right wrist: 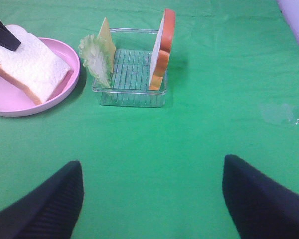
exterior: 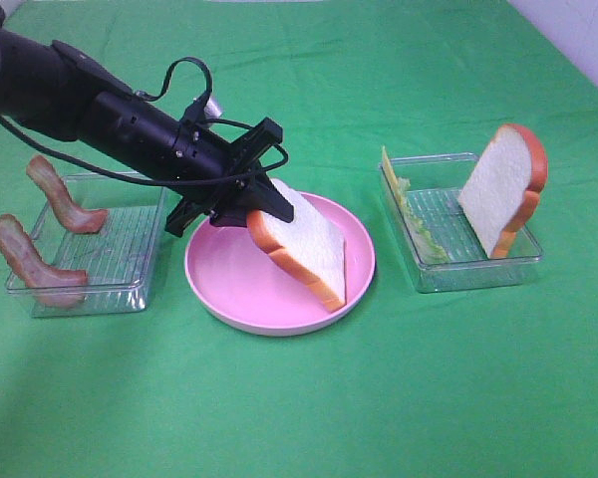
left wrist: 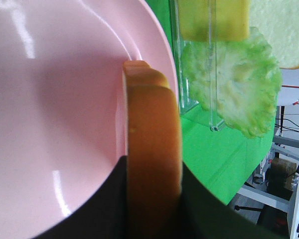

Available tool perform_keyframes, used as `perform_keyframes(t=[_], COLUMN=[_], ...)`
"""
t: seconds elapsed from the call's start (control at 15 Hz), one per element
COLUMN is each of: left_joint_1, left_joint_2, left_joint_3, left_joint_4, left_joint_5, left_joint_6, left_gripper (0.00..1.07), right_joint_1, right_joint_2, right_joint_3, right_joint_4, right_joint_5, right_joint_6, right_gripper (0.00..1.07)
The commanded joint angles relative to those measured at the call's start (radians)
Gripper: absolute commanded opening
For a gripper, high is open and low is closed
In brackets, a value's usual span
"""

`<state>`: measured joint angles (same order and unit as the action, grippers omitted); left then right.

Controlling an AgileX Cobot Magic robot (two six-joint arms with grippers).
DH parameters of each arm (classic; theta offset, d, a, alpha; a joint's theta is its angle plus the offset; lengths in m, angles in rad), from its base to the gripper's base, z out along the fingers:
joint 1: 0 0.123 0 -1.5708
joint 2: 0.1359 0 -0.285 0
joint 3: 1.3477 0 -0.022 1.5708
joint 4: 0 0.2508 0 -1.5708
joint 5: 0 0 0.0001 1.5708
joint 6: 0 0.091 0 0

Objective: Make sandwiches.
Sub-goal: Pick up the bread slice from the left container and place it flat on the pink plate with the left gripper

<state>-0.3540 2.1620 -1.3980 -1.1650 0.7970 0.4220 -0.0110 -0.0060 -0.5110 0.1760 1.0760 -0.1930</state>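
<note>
My left gripper (exterior: 264, 207) is shut on a white bread slice (exterior: 304, 242) with orange-brown crust, held tilted over the round pink plate (exterior: 229, 289), its lower corner on or near the plate. In the left wrist view the crust edge (left wrist: 152, 164) sits between my black fingers (left wrist: 102, 206). A second bread slice (exterior: 503, 187) leans upright in the right clear tray (exterior: 478, 269), with green lettuce (exterior: 419, 224) and a yellow cheese square (exterior: 387, 167) at the tray's left side. Two bacon strips (exterior: 65, 199) (exterior: 25, 261) lean in the left clear tray (exterior: 120, 269). My right gripper (right wrist: 152, 199) is open above bare cloth.
Green cloth (exterior: 299, 398) covers the table. In the right wrist view the right tray (right wrist: 132, 97) and the plate (right wrist: 65, 92) lie ahead of the open fingers (right wrist: 45, 204). Beyond the table's edge the left wrist view shows cables and equipment (left wrist: 286, 174).
</note>
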Motion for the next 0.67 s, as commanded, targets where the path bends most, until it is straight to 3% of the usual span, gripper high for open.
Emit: perform_keyframes(t=[0.07,0.13,0.2,0.27,0.33,0.4,0.47,0.53,0.67], left_joint_1=[-0.006,-0.006,-0.006,-0.006,-0.006,-0.006,-0.006,-0.006,-0.006], left_joint_2=[-0.001,-0.001,-0.001,-0.001,-0.001,-0.001,-0.003,-0.003,-0.004], left_joint_3=[0.006,0.006,0.006,0.006,0.006,0.004,0.0,-0.036,-0.082], left_joint_4=[-0.006,-0.005,-0.005,-0.005,-0.005,0.0,0.013,0.139,0.282], left_joint_5=[0.002,0.002,0.001,0.001,0.001,0.004,0.004,0.015,0.028], left_joint_6=[-0.01,-0.01,-0.01,-0.007,-0.007,0.021,0.052,0.038,-0.072], left_gripper=[0.08,0.13,0.28,0.6,0.6,0.7,0.71,0.71,0.71], right_joint_1=[-0.006,-0.006,-0.006,-0.006,-0.006,-0.006,-0.006,-0.006,-0.006], right_joint_2=[-0.003,-0.003,-0.003,-0.003,-0.003,-0.003,-0.003,-0.003,-0.003], right_joint_3=[0.004,0.004,0.004,0.004,0.004,0.004,0.004,0.004,0.004], right_joint_4=[-0.006,-0.006,-0.006,-0.006,-0.006,-0.006,-0.006,-0.006,-0.006], right_joint_5=[-0.009,-0.009,-0.009,-0.009,-0.009,-0.009,-0.009,-0.009,-0.009], right_joint_6=[-0.007,-0.007,-0.007,-0.007,-0.007,-0.007,-0.007,-0.007,-0.007], right_gripper=[0.74,0.74,0.74,0.74,0.74,0.74,0.74,0.74,0.74])
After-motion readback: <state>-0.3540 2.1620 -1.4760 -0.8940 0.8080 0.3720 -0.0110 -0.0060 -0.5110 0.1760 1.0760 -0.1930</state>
